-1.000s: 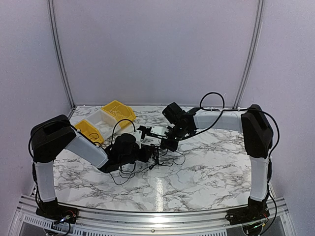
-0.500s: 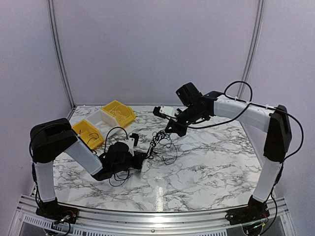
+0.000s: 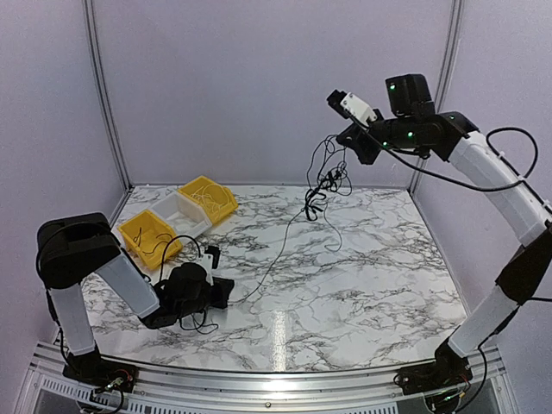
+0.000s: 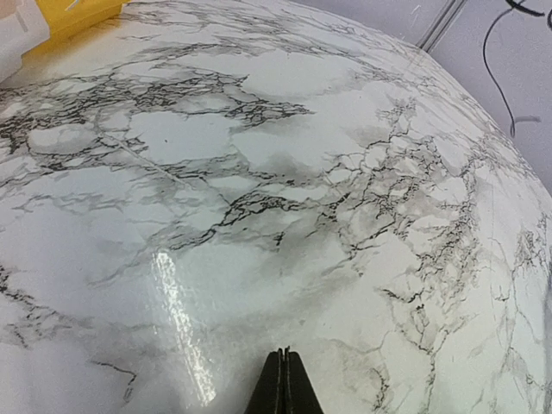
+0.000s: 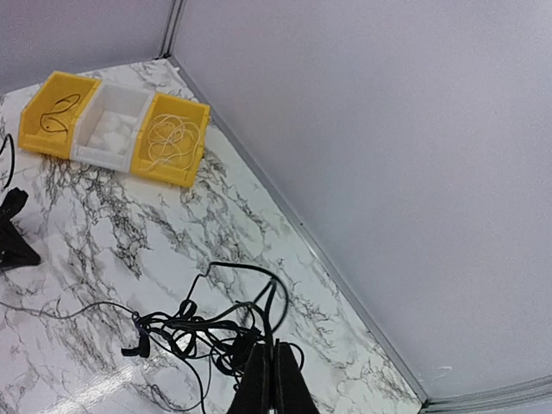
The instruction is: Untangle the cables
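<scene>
The cables (image 3: 322, 183) hang as a tangled black clump in the air over the back of the table, and show just ahead of the fingertips (image 5: 194, 332) in the right wrist view. My right gripper (image 3: 348, 138) is raised high and is shut on the top of the clump (image 5: 272, 354). One thin strand (image 3: 269, 263) runs down in a slack curve from the clump to the tip of my left gripper (image 3: 226, 293). That gripper lies low on the marble with its jaws pressed together (image 4: 283, 364). The strand is too fine to make out in the left wrist view.
Three small bins stand in a row at the back left: a yellow bin (image 3: 210, 196) holding a pale coiled wire, a white bin (image 3: 179, 210), and a yellow bin (image 3: 147, 234) holding a black wire. A loose thin loop (image 3: 201, 325) lies by the left arm.
The right arm has swung up and to the back right, lifting the clump off the table. The left gripper has shut and slid left, and a strand has drawn out in a loose curve between them.
</scene>
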Controlling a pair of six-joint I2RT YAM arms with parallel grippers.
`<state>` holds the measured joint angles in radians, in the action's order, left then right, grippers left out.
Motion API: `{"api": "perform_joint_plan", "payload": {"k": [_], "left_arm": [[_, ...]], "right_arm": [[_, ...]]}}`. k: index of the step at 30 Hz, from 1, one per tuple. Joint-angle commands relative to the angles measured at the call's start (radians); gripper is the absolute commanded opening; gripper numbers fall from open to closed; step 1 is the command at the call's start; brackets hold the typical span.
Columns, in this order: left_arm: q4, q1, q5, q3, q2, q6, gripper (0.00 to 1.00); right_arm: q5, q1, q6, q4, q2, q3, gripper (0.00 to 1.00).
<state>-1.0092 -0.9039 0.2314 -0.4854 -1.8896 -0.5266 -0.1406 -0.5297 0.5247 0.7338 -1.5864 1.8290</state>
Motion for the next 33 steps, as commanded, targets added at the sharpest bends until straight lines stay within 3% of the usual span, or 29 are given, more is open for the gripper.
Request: {"api": "perform_joint_plan", "payload": {"k": [1, 7, 8, 12, 15, 23, 28, 33], "left_arm": [[0.008, 0.001, 0.026, 0.052, 0.064, -0.019, 0.0], [0.012, -0.002, 0.042, 0.104, 0.275, 0.008, 0.0], [0.014, -0.007, 0.043, 0.11, 0.322, 0.023, 0.04], [0.047, -0.064, 0.073, 0.094, 0.518, 0.119, 0.37], [0.07, -0.116, 0.077, 0.041, 0.574, 0.205, 0.47], [0.152, -0.139, -0.016, -0.2, 0.409, 0.275, 0.5], [0.194, -0.135, 0.003, -0.292, 0.278, 0.316, 0.51], [0.218, -0.132, -0.015, -0.326, 0.214, 0.311, 0.44]], "right_arm": [[0.001, 0.019, -0.037, -0.05, 0.067, 0.025, 0.0], [-0.181, 0.012, -0.026, 0.017, 0.055, -0.043, 0.0], [-0.207, 0.002, -0.023, 0.037, 0.041, -0.058, 0.0], [-0.275, -0.044, -0.031, 0.036, 0.022, -0.168, 0.0], [-0.287, -0.093, -0.038, -0.002, 0.015, -0.236, 0.0], [-0.328, -0.191, -0.04, 0.016, -0.091, -0.2, 0.0], [-0.329, -0.229, -0.036, 0.028, -0.106, -0.188, 0.0], [-0.326, -0.241, -0.034, 0.03, -0.099, -0.199, 0.0]]}}
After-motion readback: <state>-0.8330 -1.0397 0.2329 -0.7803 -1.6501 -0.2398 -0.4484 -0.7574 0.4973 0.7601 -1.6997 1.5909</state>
